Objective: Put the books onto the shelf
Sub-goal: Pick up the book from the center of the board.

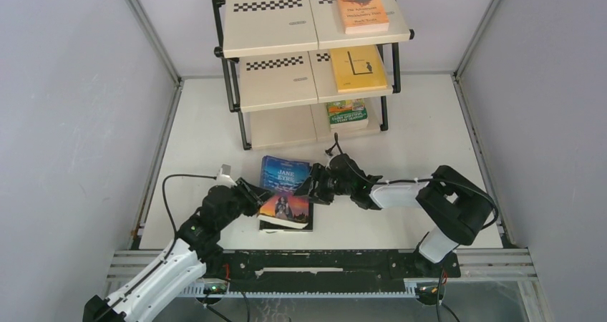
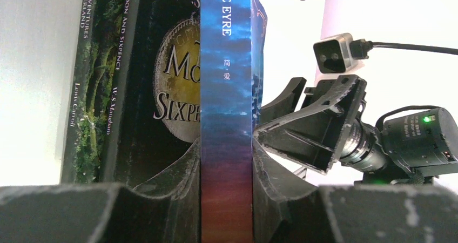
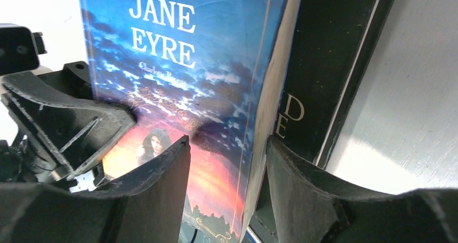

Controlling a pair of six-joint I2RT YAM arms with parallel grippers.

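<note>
The blue "Jane Eyre" book (image 1: 285,179) tops a stack in the middle of the table. My left gripper (image 1: 252,193) is shut on its spine (image 2: 226,65), a finger pressed to each side. Under it lie the black moon book (image 2: 167,81) and a green book (image 2: 89,92). My right gripper (image 3: 228,143) stands open around the far page edge of "Jane Eyre" (image 3: 178,54), one finger over the cover and the other against the black book (image 3: 329,65). On the right half of the shelf (image 1: 272,21) lie an orange book (image 1: 361,8), a yellow one (image 1: 356,68) and a green one (image 1: 347,112).
The shelf stands at the back of the white table, its left halves bare. Grey walls close in both sides. The two grippers face each other across the stack, a book's width apart; the right gripper (image 2: 308,129) shows in the left wrist view.
</note>
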